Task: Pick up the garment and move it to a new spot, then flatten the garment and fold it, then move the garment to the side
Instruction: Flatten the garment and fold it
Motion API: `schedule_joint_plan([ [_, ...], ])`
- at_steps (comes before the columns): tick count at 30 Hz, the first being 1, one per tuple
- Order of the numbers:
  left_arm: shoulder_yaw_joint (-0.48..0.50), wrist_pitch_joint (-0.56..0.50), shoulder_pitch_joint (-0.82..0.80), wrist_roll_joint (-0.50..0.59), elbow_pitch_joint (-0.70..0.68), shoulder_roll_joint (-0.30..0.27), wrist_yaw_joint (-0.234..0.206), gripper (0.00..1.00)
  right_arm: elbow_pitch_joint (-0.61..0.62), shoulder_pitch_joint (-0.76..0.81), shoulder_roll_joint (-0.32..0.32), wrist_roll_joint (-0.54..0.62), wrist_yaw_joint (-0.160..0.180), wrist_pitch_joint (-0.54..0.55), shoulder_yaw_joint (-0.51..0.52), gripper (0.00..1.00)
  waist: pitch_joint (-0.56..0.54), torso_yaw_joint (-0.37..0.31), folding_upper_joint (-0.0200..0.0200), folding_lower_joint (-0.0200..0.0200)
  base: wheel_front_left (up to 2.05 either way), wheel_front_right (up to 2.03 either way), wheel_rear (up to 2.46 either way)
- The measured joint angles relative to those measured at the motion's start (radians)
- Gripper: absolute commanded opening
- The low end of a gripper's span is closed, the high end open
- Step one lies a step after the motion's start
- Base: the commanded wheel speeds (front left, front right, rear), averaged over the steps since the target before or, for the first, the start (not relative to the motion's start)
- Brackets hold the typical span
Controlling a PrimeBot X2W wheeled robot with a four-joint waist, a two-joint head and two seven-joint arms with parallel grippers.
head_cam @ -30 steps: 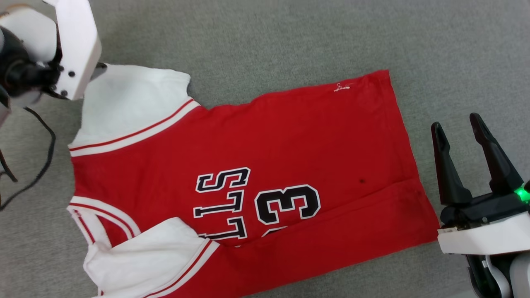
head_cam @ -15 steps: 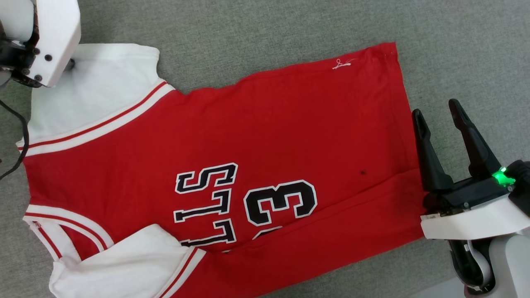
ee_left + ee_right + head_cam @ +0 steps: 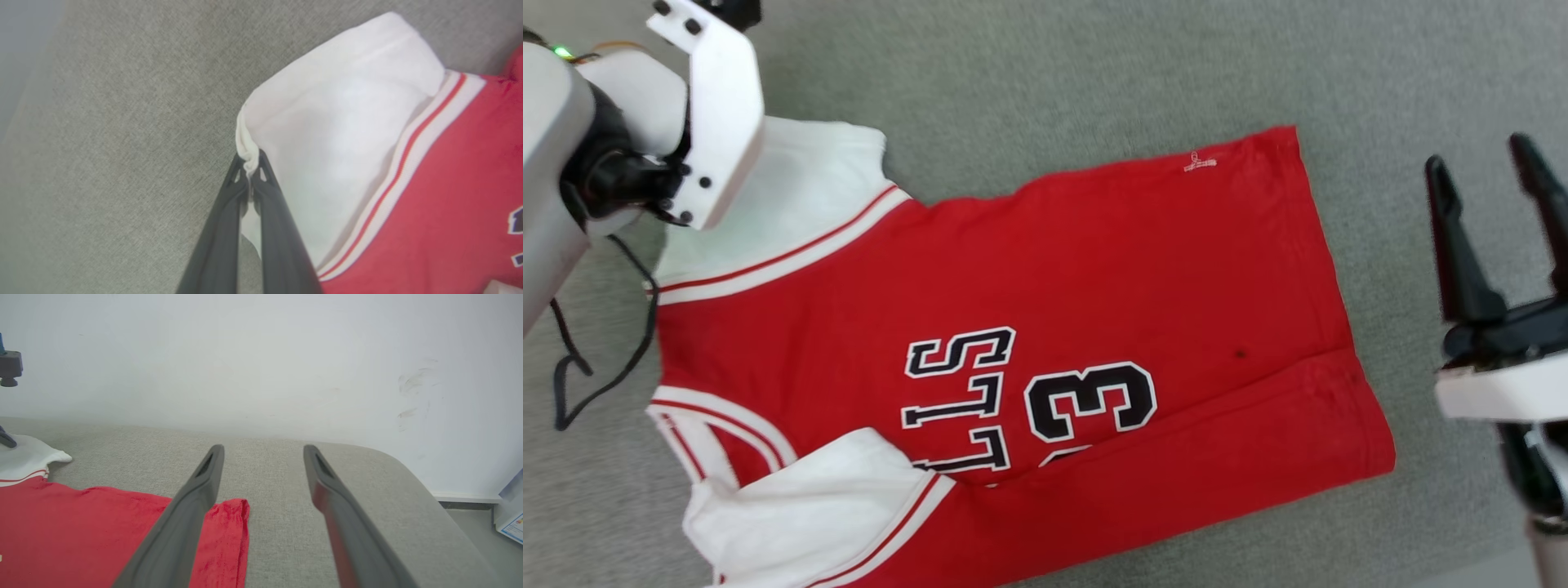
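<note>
Lying on grey surface (image 3: 1094, 65) — garment (image 3: 1054, 269), white wall (image 3: 261, 355) behind

Left gripper (image 3: 249, 161), at 10 o'clock, is squeezed tight on the shirt (image 3: 335, 134). Right gripper (image 3: 1480, 155) sits at 3 o'clock, fingers wide apart, pointing to 12.

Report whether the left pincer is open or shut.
Shut: the left pincer has its fingers pressed together on the white sleeve of the garment.
</note>
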State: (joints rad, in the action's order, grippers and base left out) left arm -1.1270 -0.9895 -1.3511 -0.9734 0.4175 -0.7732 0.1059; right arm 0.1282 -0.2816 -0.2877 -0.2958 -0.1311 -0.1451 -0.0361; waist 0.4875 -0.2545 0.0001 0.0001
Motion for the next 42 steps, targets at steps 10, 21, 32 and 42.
schedule_joint_plan([
  [10,-0.03,0.096,0.05,-0.009,-0.086,0.017,0.017,0.0,0.015,-0.174,-0.23,-0.048,0.0,0.421,-0.056,1.0,-0.11,0.085,0.0,-0.0001,0.0,0.0,0.0],
  [21,-0.069,0.173,0.032,0.001,-0.202,0.043,0.022,0.0,-0.132,-0.462,-0.482,-0.328,0.0,1.089,-0.348,1.0,-0.111,0.172,0.0,-0.0001,0.0,0.0,0.0],
  [32,-0.115,0.229,-0.027,0.003,-0.258,0.059,0.023,0.0,-0.321,-0.592,-0.433,-0.406,0.0,1.312,-0.376,1.0,-0.022,0.243,-0.0001,-0.0001,0.0,0.0,0.0],
  [42,-0.135,0.273,-0.069,0.001,-0.252,0.06,0.023,0.0,-0.403,-0.574,-0.407,-0.404,0.0,1.271,-0.418,1.0,0.052,0.287,0.0,-0.0001,0.0,0.0,0.0],
])
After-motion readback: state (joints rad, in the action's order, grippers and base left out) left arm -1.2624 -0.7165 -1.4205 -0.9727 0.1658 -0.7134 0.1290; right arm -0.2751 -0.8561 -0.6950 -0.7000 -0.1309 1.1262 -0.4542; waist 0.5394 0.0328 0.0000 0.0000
